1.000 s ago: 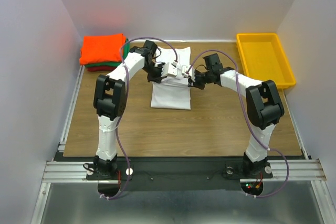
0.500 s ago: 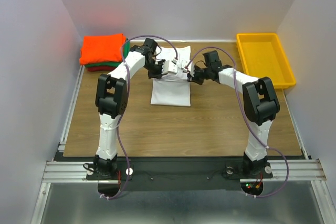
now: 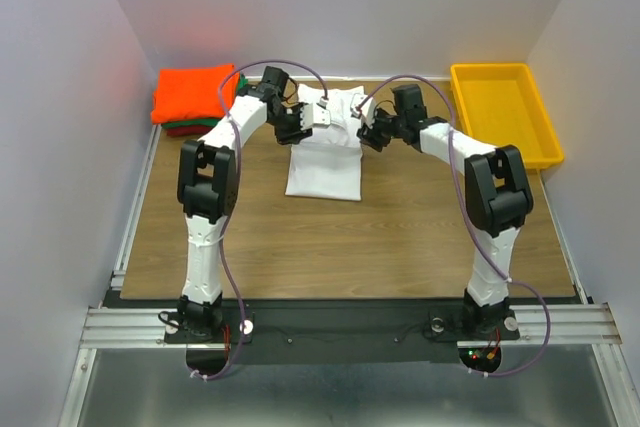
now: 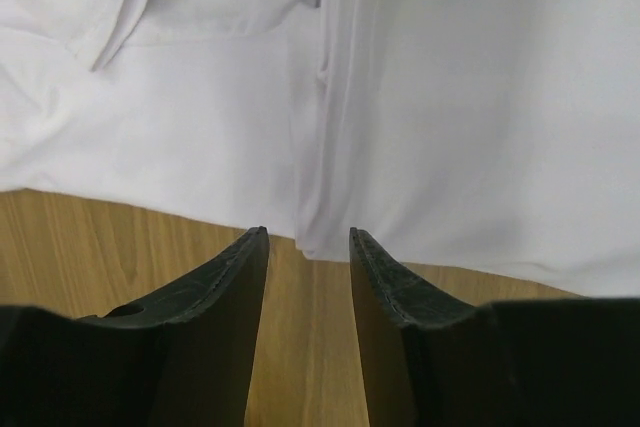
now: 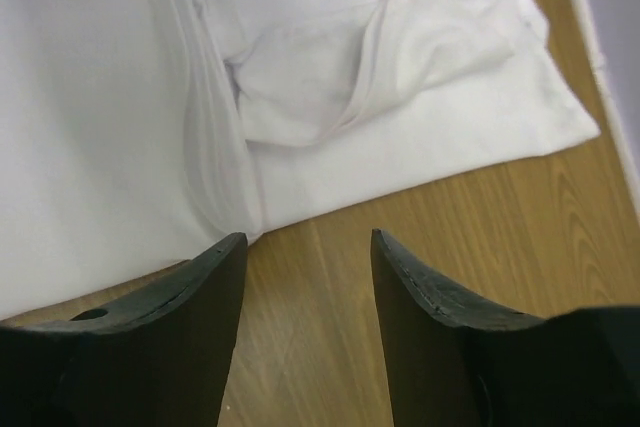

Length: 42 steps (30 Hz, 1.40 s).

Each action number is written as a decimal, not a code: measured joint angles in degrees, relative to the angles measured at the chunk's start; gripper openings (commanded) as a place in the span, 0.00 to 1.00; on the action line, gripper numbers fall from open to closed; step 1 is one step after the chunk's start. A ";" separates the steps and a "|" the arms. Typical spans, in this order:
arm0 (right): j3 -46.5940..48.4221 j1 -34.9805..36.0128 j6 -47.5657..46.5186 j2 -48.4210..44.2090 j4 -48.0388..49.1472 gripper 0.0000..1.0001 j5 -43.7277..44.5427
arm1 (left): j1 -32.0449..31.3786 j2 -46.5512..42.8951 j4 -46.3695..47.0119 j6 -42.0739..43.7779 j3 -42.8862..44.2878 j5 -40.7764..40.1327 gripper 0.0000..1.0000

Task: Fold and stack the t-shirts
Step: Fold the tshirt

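- White t-shirt [image 3: 323,157]: laid flat at the far middle of the tabletop [image 3: 350,237]. Its sides are turned in, so that a long, narrow panel is formed.
- Left tool [image 4: 305,237]: jaws are parted and nothing is gripped. The tips are held over bare wood, just off the shirt's edge.
- Right tool [image 5: 305,239]: likewise released and empty, placed at the opposite edge.
- Folded stack [image 3: 195,99]: set at the far-left corner, well apart from the white shirt. An orange shirt lies on top, with green and dark red beneath.
- Progress, as judged: three shirts are finished. The crosswise folds and the transfer onto the stack remain to be done.

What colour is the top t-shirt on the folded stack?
The top t-shirt is bright orange, best seen in the top external view.
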 measured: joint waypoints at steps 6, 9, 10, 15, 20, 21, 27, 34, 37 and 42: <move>-8.63 -0.61 2.29 -11.41 -0.07 0.47 -0.70 | 2.78 -12.13 5.14 -2.82 -13.42 2.14 0.51; -14.01 0.87 2.69 -18.49 -0.35 0.45 -1.64 | 2.93 -22.38 7.06 -3.85 -24.41 3.87 0.51; -15.47 1.79 2.69 -20.22 -0.42 0.43 -1.97 | 2.62 -25.46 7.89 -4.09 -27.58 4.59 0.51; -22.40 8.02 2.58 -23.19 -0.44 0.40 -2.23 | 0.46 -31.39 13.20 -4.66 -39.01 6.69 0.51; -26.18 11.13 1.29 -20.85 -1.27 0.40 -1.40 | -2.19 -31.32 16.57 -4.98 -47.19 6.27 0.51; -26.25 11.23 1.11 -20.41 -1.31 0.40 -1.18 | -2.67 -31.06 16.85 -5.01 -47.41 6.23 0.51; -26.25 11.78 0.46 -16.44 -0.46 0.40 0.13 | -4.11 -28.11 20.39 -4.98 -47.47 5.16 0.51; -26.77 12.68 -0.17 -14.73 0.63 0.40 0.52 | -4.11 -23.93 21.07 -4.55 -47.47 3.13 0.51; -28.52 13.29 -1.03 -14.69 1.79 0.36 1.38 | -4.11 -23.63 21.07 -4.31 -47.45 2.73 0.50; -28.87 13.62 -1.75 -13.79 4.42 0.12 3.21 | -4.13 -22.75 20.70 -4.28 -46.34 2.69 0.30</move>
